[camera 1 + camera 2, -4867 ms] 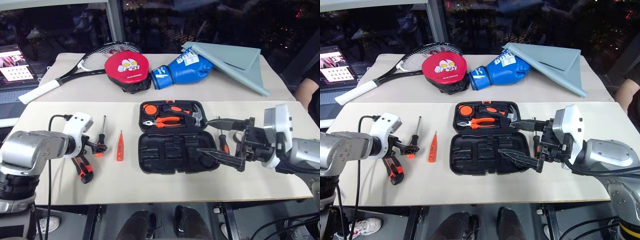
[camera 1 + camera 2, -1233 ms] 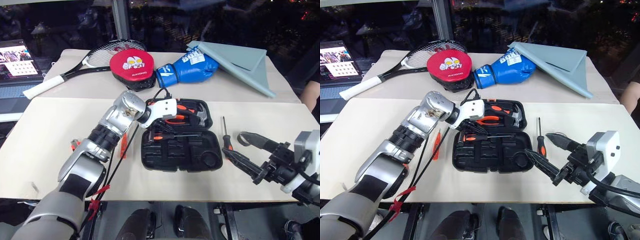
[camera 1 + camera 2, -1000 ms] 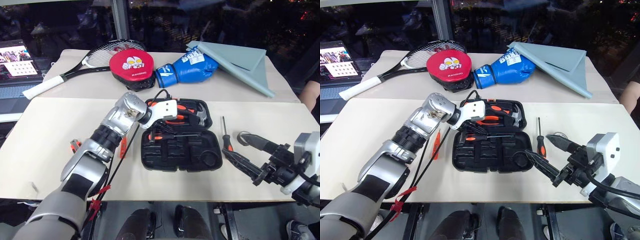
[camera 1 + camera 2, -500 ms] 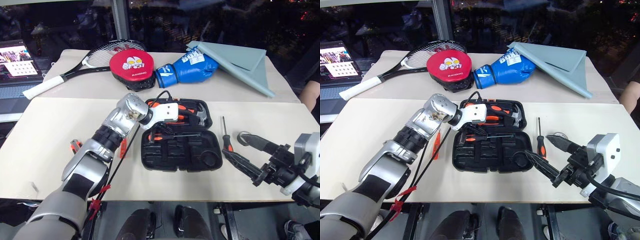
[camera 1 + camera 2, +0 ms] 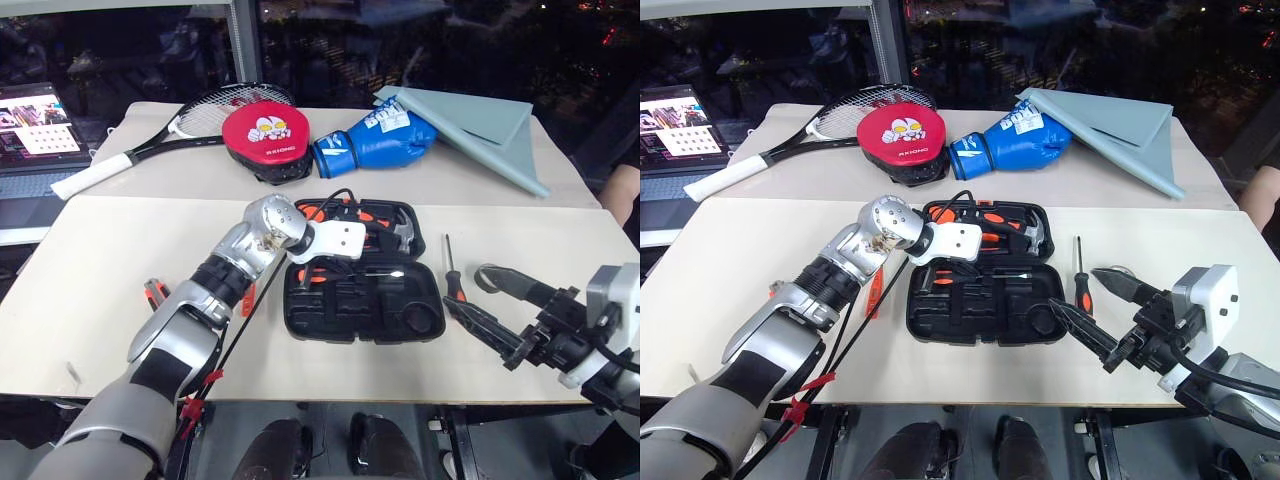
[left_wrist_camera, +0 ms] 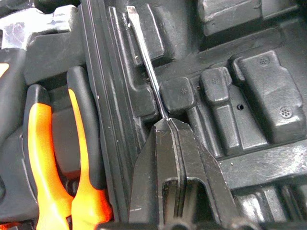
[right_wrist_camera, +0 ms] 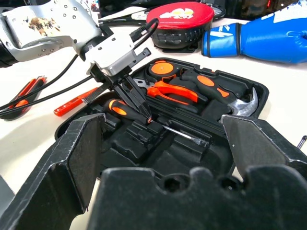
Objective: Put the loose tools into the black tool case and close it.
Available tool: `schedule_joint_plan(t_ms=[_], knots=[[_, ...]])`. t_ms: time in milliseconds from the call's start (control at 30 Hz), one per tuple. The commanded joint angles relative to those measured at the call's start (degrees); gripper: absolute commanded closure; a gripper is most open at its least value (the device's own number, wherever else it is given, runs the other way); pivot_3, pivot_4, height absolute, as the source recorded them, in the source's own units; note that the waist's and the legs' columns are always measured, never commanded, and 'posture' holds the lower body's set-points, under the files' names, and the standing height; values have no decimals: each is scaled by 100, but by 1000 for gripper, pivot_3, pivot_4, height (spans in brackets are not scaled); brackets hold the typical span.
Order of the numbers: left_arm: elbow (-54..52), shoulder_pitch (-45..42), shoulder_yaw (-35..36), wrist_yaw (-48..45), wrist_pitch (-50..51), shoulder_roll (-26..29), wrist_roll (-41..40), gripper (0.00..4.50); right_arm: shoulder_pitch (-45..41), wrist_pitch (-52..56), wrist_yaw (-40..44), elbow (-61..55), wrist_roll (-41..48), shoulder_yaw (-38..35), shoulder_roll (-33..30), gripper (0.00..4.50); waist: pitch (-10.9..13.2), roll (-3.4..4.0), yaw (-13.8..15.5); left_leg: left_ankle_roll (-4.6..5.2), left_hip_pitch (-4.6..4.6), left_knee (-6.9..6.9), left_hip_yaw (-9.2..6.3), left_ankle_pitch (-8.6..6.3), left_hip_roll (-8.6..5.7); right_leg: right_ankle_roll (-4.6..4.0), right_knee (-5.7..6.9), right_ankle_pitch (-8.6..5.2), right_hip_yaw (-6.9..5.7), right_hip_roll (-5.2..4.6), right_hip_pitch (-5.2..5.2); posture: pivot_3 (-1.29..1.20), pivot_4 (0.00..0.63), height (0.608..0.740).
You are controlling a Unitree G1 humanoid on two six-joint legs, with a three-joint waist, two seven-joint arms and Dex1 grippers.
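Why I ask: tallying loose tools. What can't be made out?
Knife: head view, left arm covers most.
Tester: head view, arm and cable cross it.
Cased screwdriver's handle: left wrist view, behind left gripper.

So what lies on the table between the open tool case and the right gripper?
In the left eye view, one screwdriver lies between the tool case and the right gripper; the remaining stretch is bare table.

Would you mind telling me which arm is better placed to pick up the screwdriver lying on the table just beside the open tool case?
The right. Its hand is open and sits just past that screwdriver, on the same side of the tool case. The left hand is over the case, above a screwdriver already lying inside.
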Motion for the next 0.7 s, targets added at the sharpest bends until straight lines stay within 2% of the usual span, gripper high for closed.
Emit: schedule_joint_plan(t_ms=[33,167,333,433,567,700], knots=[[-399,-19,74,78,94,50,-287,108,188,-208,136,-188,87,-260,17,0,0,0,-51,5,13,-2,0,-4,1,3,-1,-2,2,0,0,0,150,732],[-620,31,54,91,134,114,-452,108,-423,-52,-208,-57,-12,182,-419,0,-1,2,-192,30,34,-12,12,-20,1,6,-2,-5,17,-1,5,0,150,732],[-799,29,-1,128,179,226,-569,108,-1542,220,-449,247,-97,1154,-1058,0,-1,9,-162,-25,32,-22,12,13,2,-9,3,-1,17,-1,4,0,150,732],[-976,103,-109,202,-26,321,-413,108,-3089,410,-805,984,-661,2519,-1426,0,-1,0,-166,-31,31,-35,9,17,3,-55,4,19,14,-1,3,0,150,732],[-1112,142,-125,395,-33,376,-435,108,-4237,698,-1197,1839,-1084,3436,-1193,0,0,1,-105,-27,19,-35,16,16,-6,-60,-1,23,12,-13,-6,0,150,732],[-1241,169,-89,521,72,459,-555,108,-4768,793,-1415,2276,-1585,4005,-1045,0,-1,3,-63,-26,-28,-39,2,17,-11,-66,4,25,2,-9,-53,0,150,732]])
